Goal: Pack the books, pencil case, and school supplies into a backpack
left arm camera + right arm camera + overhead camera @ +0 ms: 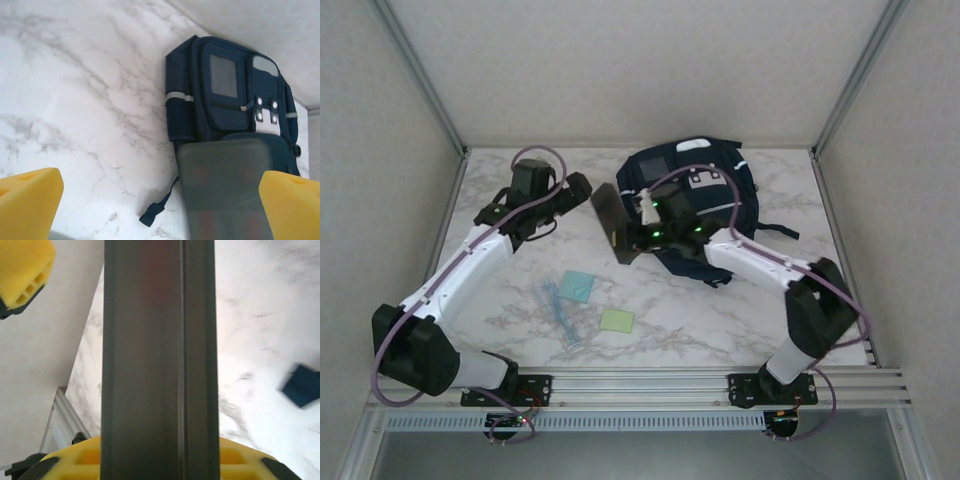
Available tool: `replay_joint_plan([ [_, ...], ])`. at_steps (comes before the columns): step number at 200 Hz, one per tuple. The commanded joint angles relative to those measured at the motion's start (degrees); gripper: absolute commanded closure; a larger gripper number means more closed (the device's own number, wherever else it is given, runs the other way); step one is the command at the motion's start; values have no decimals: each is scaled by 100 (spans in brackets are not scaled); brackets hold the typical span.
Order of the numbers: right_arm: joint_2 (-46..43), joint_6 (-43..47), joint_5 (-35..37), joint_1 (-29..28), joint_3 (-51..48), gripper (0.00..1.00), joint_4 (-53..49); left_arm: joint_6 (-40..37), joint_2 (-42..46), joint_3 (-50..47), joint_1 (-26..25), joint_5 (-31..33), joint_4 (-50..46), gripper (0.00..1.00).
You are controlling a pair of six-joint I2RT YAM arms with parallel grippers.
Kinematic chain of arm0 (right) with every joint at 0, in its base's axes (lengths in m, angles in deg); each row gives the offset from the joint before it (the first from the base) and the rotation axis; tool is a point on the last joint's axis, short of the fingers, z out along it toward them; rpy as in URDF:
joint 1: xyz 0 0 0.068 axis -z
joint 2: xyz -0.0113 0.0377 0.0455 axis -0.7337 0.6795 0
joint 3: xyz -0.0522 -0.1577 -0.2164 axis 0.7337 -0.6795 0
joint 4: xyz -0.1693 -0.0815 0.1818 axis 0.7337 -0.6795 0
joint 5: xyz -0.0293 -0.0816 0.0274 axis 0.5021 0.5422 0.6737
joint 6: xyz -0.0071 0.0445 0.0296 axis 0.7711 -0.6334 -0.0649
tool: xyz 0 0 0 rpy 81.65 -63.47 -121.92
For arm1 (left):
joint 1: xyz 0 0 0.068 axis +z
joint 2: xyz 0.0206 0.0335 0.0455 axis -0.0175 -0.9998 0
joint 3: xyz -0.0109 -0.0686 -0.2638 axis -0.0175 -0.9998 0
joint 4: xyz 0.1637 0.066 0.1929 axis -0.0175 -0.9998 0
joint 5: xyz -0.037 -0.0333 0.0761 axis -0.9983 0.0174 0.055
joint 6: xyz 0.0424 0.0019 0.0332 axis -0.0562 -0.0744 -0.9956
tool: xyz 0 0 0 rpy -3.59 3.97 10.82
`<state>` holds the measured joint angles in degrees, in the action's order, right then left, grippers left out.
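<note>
Standing spread, the left jaws face the backpack (195, 95); right jaws pinch a dark book (150, 360).

The marble table (720, 310) bears backpack (720, 185), blue pad (578, 286), green pad (616, 320), translucent sticks (558, 310).

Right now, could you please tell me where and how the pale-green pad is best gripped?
Probably pinch across two opposite edges of the pale-green pad from straight above: it lies flat on the table, apart from the sticks.

Overhead and left-wrist views share the backpack (642, 180) (225, 95); right-wrist perhaps nearest.
</note>
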<state>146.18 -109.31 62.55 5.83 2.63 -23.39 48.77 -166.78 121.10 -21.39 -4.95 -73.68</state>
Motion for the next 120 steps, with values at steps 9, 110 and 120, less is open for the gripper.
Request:
replay_joint_plan([
  [9,-884,407,913,670,-88,90,-1569,-1613,-697,611,-611,148,-173,1],
  [110,-2202,784,1271,3157,-625,91,-3028,-4011,-3507,2929,-2551,631,-488,0],
  [120,-2277,752,1200,3345,-785,91,-2927,-4258,-3700,3102,-2671,618,-516,0],
])
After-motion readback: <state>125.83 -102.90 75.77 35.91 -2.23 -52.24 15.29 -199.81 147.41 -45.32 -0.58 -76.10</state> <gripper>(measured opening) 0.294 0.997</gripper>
